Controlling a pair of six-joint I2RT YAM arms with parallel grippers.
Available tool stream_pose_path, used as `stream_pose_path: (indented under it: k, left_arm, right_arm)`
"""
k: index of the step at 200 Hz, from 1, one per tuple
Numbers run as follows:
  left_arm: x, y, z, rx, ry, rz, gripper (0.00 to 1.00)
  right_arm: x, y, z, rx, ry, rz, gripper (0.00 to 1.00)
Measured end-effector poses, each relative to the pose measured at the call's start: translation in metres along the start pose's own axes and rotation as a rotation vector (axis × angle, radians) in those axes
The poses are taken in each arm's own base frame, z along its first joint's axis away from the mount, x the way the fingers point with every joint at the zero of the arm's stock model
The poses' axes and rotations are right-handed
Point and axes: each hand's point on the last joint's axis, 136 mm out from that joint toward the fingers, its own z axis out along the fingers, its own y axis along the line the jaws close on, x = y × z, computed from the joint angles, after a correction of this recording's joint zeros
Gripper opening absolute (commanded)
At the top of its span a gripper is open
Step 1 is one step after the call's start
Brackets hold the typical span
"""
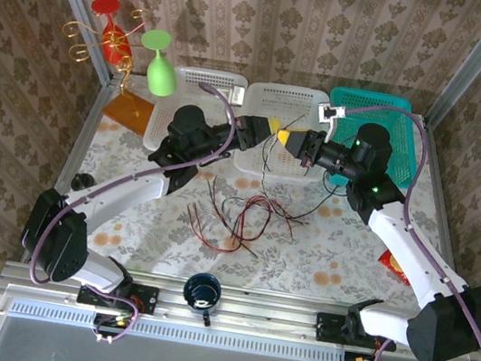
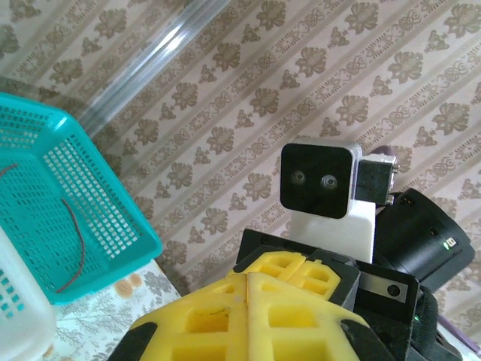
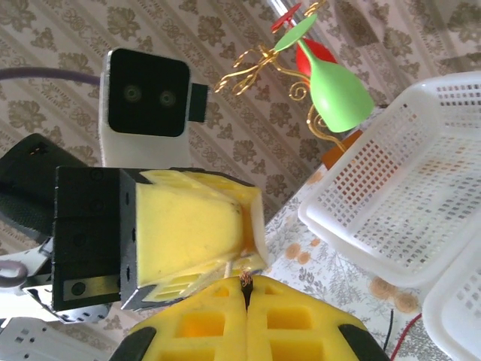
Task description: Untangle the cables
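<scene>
Nearest the arm bases, at 6 o'clock, a dark blue mug (image 1: pixel 202 290) stands at the near edge of the worktop (image 1: pixel 320 257). Just beyond it, around the centre, most of the cables (image 1: pixel 239 217) lie in a loose heap, red and black strands crossing one another on the patterned cloth. A red packet (image 1: pixel 392 264) lies at 4 o'clock, partly under the right arm.

Further back, toward 12 o'clock, both arms reach over the middle white basket (image 1: pixel 263 93) and meet tip to tip.

- Left gripper (image 1: pixel 277 130): the yellow pads are fully closed, with the seam tight in its own wrist view. Whether a strand is caught between them cannot be told.
- Right gripper (image 1: pixel 293 139): the pads are likewise pressed together. A short strand end (image 3: pixel 246 280) projects from the seam, so it has one of the cables pinched. The left gripper's tip touches that same spot.

Thin strands hang from the meeting point, down over the basket toward the worktop.

Behind these, a second white basket (image 1: pixel 197 77) sits at 11 o'clock and a teal basket (image 1: pixel 398 109) at 1 o'clock. The left wrist view shows a single red strand (image 2: pixel 75 248) lying inside the teal basket.

Farthest off, at 10 o'clock, a green goblet (image 1: pixel 158 62) and a red goblet (image 1: pixel 109 27) stand by a gold wire stand (image 1: pixel 78 38).
</scene>
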Motion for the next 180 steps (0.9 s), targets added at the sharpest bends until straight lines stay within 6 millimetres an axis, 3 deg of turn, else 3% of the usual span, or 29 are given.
stream_pose_path:
  k: [57,91,134,180]
  left_arm:
    - [-0.019,-0.017,-0.019,-0.072,-0.061,0.121,0.0]
    - [-0.034,-0.027,-0.037,-0.15,-0.13,0.227,0.0]
    - [-0.063,-0.045,-0.076,-0.266,-0.275,0.352,0.0]
    - [-0.068,-0.022,-0.107,-0.458,-0.337,0.386,0.0]
  right_arm:
    - [-0.019,0.015,-0.031,0.091,-0.101,-0.06,0.0]
    - [-0.03,0.004,-0.049,0.205,-0.164,-0.055,0.0]
    - [-0.044,-0.001,-0.08,0.365,-0.266,-0.083,0.0]
    - [-0.062,-0.003,-0.12,0.537,-0.392,-0.136,0.0]
